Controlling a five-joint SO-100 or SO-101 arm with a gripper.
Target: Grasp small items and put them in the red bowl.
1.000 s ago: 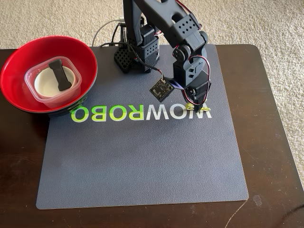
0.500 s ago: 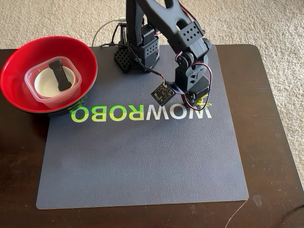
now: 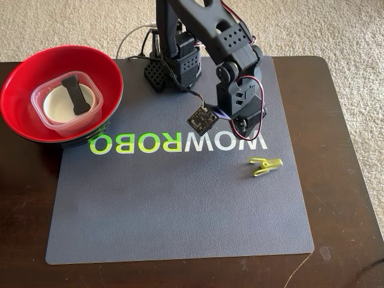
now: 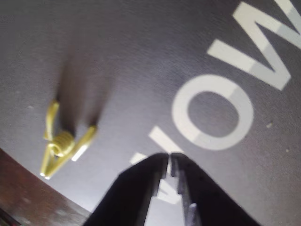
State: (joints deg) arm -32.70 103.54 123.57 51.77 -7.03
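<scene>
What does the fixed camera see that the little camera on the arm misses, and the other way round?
Only the fixed view shows the red bowl, already holding the clear container, white bowl and black piece, plus the whole arm. Only the wrist view shows the gripper tips close up, nearly shut and empty. Both show the yellow-green clip lying loose on the grey mat.

Mat bare but for the clip across the whole near half below the lettering; free passage there. Clip lies alone on the mat's right side, open room all round it; gripper above and apart, tips nearly together, nothing between. Red bowl at far left holds container, white bowl and black piece; little free room inside. Arm base blocks the far middle.
</scene>
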